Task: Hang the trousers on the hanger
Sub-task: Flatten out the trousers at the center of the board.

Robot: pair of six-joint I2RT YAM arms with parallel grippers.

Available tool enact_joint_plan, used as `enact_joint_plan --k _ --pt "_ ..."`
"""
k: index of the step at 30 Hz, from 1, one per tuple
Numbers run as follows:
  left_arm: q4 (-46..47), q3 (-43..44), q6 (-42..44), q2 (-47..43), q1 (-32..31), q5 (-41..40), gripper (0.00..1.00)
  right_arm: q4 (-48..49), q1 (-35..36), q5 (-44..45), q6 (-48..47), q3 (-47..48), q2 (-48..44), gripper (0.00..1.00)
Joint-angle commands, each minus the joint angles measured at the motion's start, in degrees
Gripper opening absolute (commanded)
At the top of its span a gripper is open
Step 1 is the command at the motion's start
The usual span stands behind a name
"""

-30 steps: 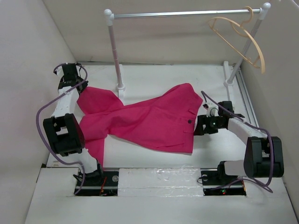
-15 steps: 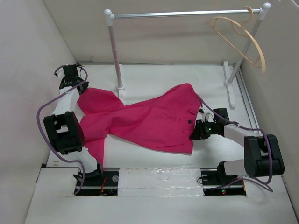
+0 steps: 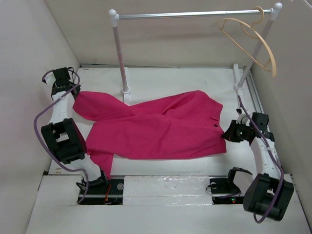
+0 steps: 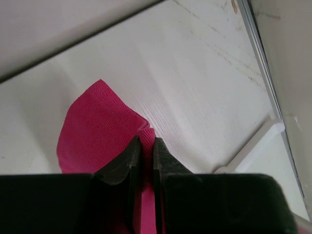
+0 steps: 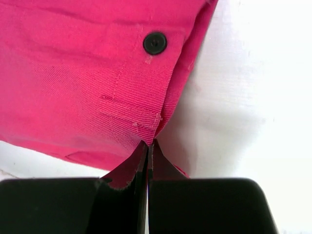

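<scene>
The pink trousers (image 3: 156, 129) lie spread flat across the white table, waist to the right and legs to the left. My left gripper (image 3: 73, 99) is shut on a leg end at the far left; its wrist view shows a pink fabric fold (image 4: 92, 131) pinched between the black fingers of the left gripper (image 4: 146, 141). My right gripper (image 3: 227, 133) is shut on the waistband edge; its wrist view shows the right gripper's tips (image 5: 148, 144) clamped on the hem just below a black button (image 5: 155, 43). The tan wooden hanger (image 3: 248, 41) hangs tilted on the rail at the upper right, apart from both grippers.
A white-and-silver rail frame (image 3: 190, 14) spans the back; its left post (image 3: 121, 53) stands just behind the trousers and its right post base (image 3: 239, 83) is near my right arm. A metal strip (image 3: 257, 105) runs along the right wall. Walls close in on both sides.
My right gripper has shut on the waistband and drawn it to the right. The left arm moved left with the leg end, stretching the trousers flatter.
</scene>
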Motion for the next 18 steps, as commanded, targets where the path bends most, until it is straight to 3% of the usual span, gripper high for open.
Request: enact_joint_plan --k 1,7,9,14,15,16,17,18 --pt "1.5 4.6 -0.8 -4.7 0.6 -4.7 0.00 -8.9 -1.2 3.7 -0.5 0.1 -3.3 0.00" --pt "-1.3 9.0 -0.9 -0.1 2.8 -7.4 0.00 -20.2 -1.3 11.5 -3.1 3.8 -5.4 0.00" --pt "-0.9 9.8 -2.1 2.0 3.7 -5.8 0.00 -22.1 -0.6 9.5 -4.3 4.5 -4.5 0.00" --pt "-0.4 17.5 -2.3 8.1 4.6 -1.2 0.00 -20.2 0.5 10.2 -5.8 7.6 -2.2 0.00" --pt "0.4 17.3 -0.7 8.6 4.6 4.1 0.00 -19.1 0.5 10.2 -5.9 8.8 -1.6 0.08" --pt "0.0 18.0 -0.8 9.0 5.1 5.1 0.04 -18.5 1.2 10.4 -6.4 10.2 -0.7 0.34" --pt "-1.6 18.3 -0.7 10.0 5.1 5.6 0.10 -18.0 1.2 10.7 -6.6 11.8 1.5 0.43" --pt "-1.7 18.3 -0.1 10.4 4.4 6.6 0.31 -16.8 1.2 10.1 -6.8 14.9 2.8 0.50"
